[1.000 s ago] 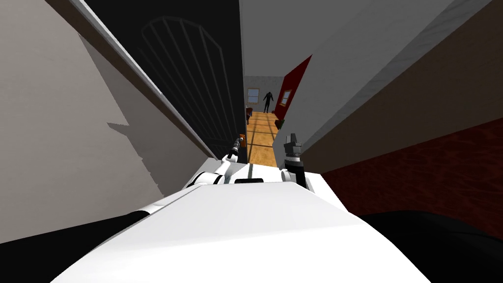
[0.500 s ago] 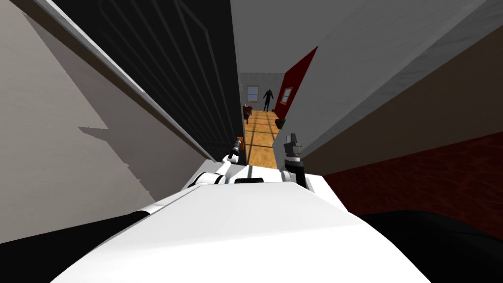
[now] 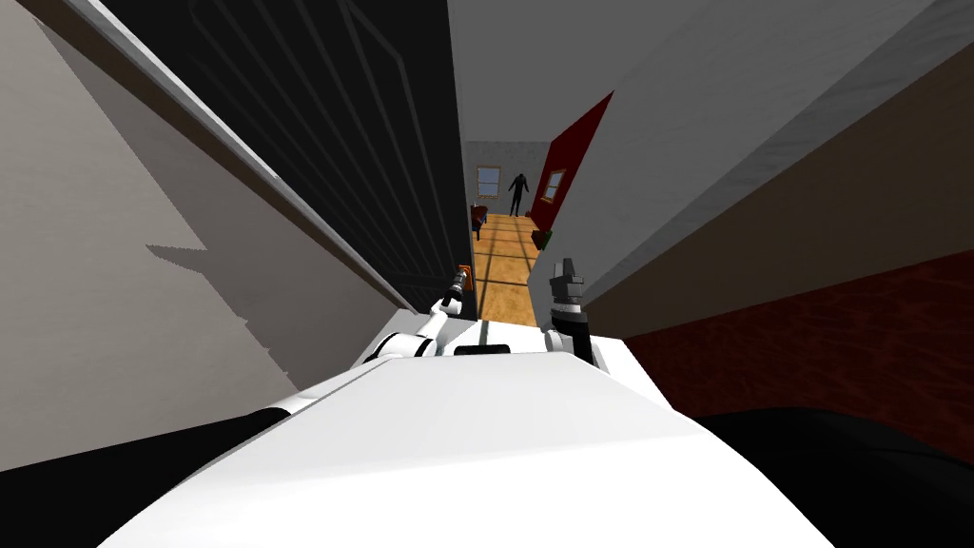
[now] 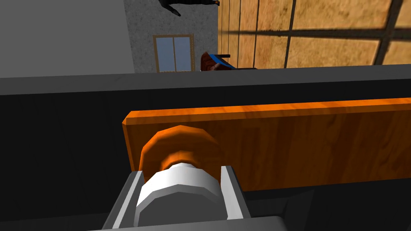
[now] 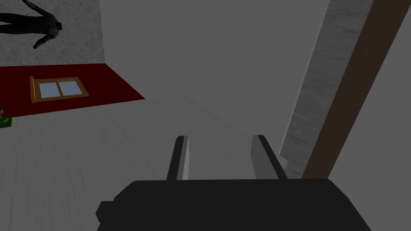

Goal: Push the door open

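- The dark door (image 3: 380,143) is seen swung away to the left of the head view, its panel running edge-on from the camera, so it is judged to be already partly open.
- Between the door's edge and the grey wall (image 3: 666,143) on the right, a gap is opened onto a wood floor (image 3: 504,271), with a window (image 3: 489,181), a dark figure (image 3: 518,193) and a red wall (image 3: 571,162) beyond.
- The pale knob (image 4: 178,192), set on an orange plate (image 4: 281,144) near the door's free edge, is pinched from both sides by the fingers of the left gripper (image 4: 180,176).
- The right gripper (image 5: 220,138) is held raised beside the grey wall; its fingers are spread and nothing is gripped between them.
- The gap is judged narrow for the body, so more pushing through the held knob is probably needed before the task can be called done.
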